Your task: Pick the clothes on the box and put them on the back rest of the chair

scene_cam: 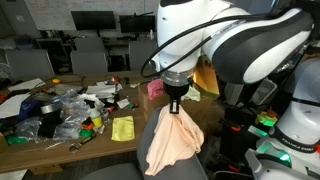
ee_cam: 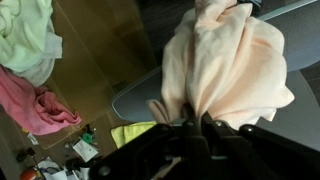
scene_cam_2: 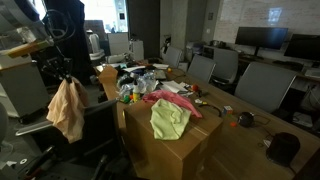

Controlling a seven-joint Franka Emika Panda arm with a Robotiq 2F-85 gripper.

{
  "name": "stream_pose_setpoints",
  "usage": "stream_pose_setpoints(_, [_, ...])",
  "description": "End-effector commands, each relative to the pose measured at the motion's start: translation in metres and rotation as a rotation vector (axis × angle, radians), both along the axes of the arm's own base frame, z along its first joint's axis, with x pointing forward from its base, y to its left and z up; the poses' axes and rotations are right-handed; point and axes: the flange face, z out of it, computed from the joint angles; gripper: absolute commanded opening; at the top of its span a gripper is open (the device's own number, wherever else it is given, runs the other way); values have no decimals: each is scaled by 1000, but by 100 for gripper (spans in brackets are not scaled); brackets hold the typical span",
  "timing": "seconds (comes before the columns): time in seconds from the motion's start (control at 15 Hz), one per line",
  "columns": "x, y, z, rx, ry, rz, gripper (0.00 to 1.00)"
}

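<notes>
The robot's gripper (scene_cam: pixel 175 102) is pinching the top of a peach garment (scene_cam: pixel 172 142), with its fingers closed tight on a bunched fold. The garment is hanging straight down, clear of the box (scene_cam_2: pixel 165 155).

In the wrist view, the garment is filling the 1 o'clock area above the gripper (ee_cam: pixel 190 126). It is overlapping the curved grey backrest of the chair (ee_cam: pixel 135 98); whether it is touching cannot be told.

On the brown box top, a yellow-green garment (ee_cam: pixel 25 35) is lying at 10 o'clock and a pink garment (ee_cam: pixel 35 105) at 9 o'clock.

In an exterior view, a small yellow cloth (scene_cam: pixel 122 127) is lying on the cluttered table (scene_cam: pixel 100 138), at 9 o'clock from the hanging garment.
</notes>
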Motion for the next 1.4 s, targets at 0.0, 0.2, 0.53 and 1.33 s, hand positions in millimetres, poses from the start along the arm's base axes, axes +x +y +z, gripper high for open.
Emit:
stream_pose_setpoints(0.0, [6, -1, 3, 8, 1, -39, 39])
stream_pose_setpoints(0.2, [6, -1, 4, 11, 1, -47, 62])
stream_pose_setpoints(0.53, [7, -8, 9, 20, -4, -67, 99])
stream_pose_setpoints(1.33, [75, -191, 99, 75, -156, -524, 100])
